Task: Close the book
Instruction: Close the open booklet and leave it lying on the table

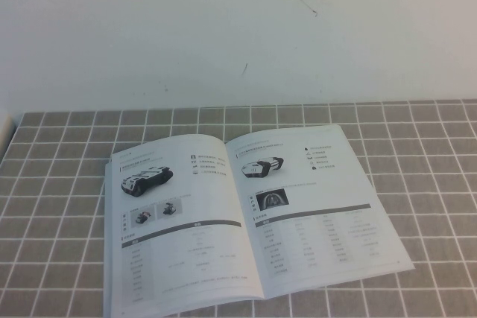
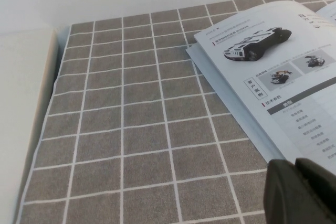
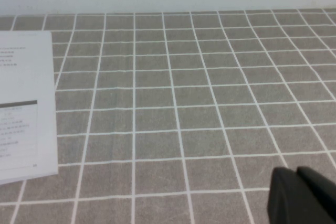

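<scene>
Low over the tiled mat (image 2: 131, 129), the left gripper (image 2: 295, 165) sits near the outer edge of the book's (image 1: 253, 221) left page, fingers together with only a seam between them. Right gripper (image 3: 296, 170) hangs over bare mat, apart from the right page, likewise closed. The book lies open, pages up, flat at mid-table. A white wall (image 1: 238, 27) stands behind.
</scene>
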Robot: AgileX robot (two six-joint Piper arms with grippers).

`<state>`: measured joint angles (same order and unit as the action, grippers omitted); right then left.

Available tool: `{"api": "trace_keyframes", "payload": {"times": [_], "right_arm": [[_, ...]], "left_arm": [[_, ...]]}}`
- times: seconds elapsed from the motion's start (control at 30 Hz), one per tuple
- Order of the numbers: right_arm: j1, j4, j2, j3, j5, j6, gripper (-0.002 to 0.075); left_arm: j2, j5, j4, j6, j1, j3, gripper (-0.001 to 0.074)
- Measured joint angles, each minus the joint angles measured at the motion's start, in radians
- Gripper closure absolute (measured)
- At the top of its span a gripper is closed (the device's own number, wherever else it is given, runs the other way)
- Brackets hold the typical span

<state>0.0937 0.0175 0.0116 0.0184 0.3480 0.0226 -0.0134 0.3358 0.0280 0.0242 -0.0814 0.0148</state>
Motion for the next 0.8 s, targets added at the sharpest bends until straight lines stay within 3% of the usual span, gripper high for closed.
{"api": "trace_keyframes", "payload": {"times": [0.23, 0.6, 0.8], "right_arm": [[0.0, 0.021, 0.0, 0.011, -0.094, 0.01, 0.0729], [0.0, 0.026, 0.0, 0.011, -0.785, 0.018, 0.0729], [0.0, 0.026, 0.0, 0.011, -0.975, 0.053, 0.0729]], "left_arm": [[0.0, -0.147, -0.006, 0.004, 0.0, 0.007, 0.0738], [0.0, -0.789, -0.008, 0.004, 0.0, 0.007, 0.0738], [0.0, -0.914, -0.006, 0.006, 0.0, 0.007, 0.0738]]}}
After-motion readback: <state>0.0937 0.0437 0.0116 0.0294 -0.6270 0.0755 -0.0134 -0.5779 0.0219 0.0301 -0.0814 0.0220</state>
